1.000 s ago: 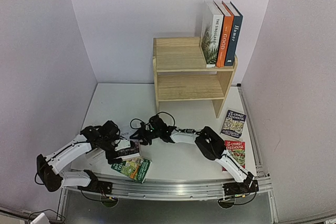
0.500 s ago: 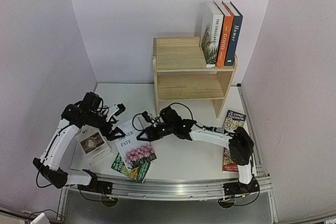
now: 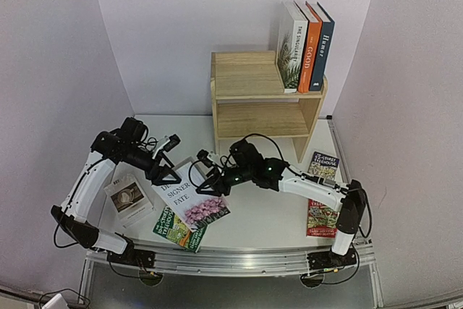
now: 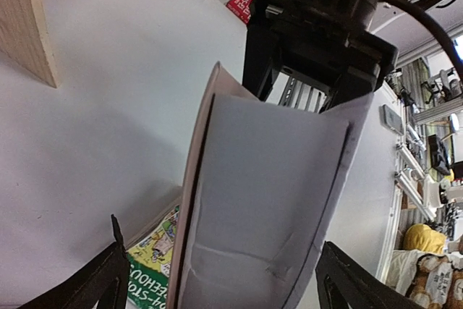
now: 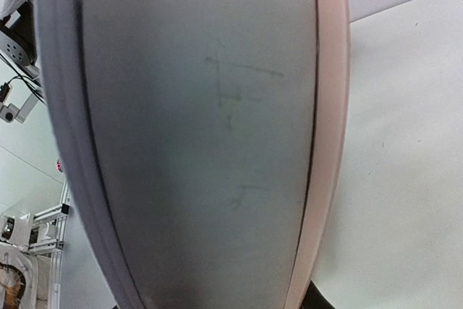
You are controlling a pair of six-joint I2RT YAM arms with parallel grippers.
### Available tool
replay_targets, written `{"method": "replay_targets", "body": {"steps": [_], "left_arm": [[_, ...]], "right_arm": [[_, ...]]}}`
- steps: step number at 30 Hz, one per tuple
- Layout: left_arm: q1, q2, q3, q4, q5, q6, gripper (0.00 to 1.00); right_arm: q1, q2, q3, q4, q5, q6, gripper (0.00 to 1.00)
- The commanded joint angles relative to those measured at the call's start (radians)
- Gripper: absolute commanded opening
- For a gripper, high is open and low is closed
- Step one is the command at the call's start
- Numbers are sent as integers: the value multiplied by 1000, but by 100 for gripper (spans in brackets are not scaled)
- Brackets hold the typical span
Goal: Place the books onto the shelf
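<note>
The right gripper (image 3: 210, 179) was closed on one end of the white pink-flowers book (image 3: 194, 199), holding it tilted above the table (image 3: 253, 218) with its cover facing up. From the left wrist view, its black jaws pinched the book's far end, and the pale page edge ran back toward the lens. The left gripper (image 3: 171, 158) stood wide, with its fingers (image 4: 108, 280) on either side of the book's near end. A gap showed beside one finger, and contact at the other could not be told.

Just below the left gripper, a green Treehouse paperback (image 3: 177, 231) lay flat on the table, partly under the raised book. The Afternoon tea book (image 3: 129, 197) lay beside the left arm, on its inner side. Behind the right gripper, alongside its forearm, were a dark Treehouse paperback (image 3: 322, 170) and a red Treehouse paperback (image 3: 322, 216).

The shelf (image 3: 260, 99) stood beyond both grippers, well apart from them. The palm-leaf book (image 3: 291, 47), the orange GOOD book (image 3: 309, 47) and the dark blue Humor book (image 3: 323, 45) stood upright at the right end of its top tier.
</note>
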Motion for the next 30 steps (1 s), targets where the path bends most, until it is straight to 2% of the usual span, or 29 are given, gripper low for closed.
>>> {"method": "replay_targets", "body": {"steps": [1, 3, 8, 14, 18, 24, 26, 30], "left_arm": [[2, -1, 28, -101, 109, -34, 79], [2, -3, 16, -96, 125, -38, 69], [2, -3, 18, -95, 100, -30, 56], [-6, -27, -30, -100, 94, -12, 50], [-8, -37, -34, -92, 99, -15, 39], [-7, -38, -46, -76, 153, -53, 27], [-4, -40, -45, -65, 164, -75, 27], [21, -45, -57, -46, 205, -115, 26]], "right_arm": [[3, -46, 60, -6, 23, -137, 31], [3, -49, 65, -11, 29, -148, 30], [3, -38, 84, -20, 28, -211, 30], [-11, -4, 140, -33, -5, -213, 29], [-27, 20, 176, -40, -30, -199, 28], [-52, 36, 210, -42, -21, -190, 28], [-56, 34, 208, -42, 7, -190, 34], [-57, 36, 206, -43, 101, -178, 70]]}}
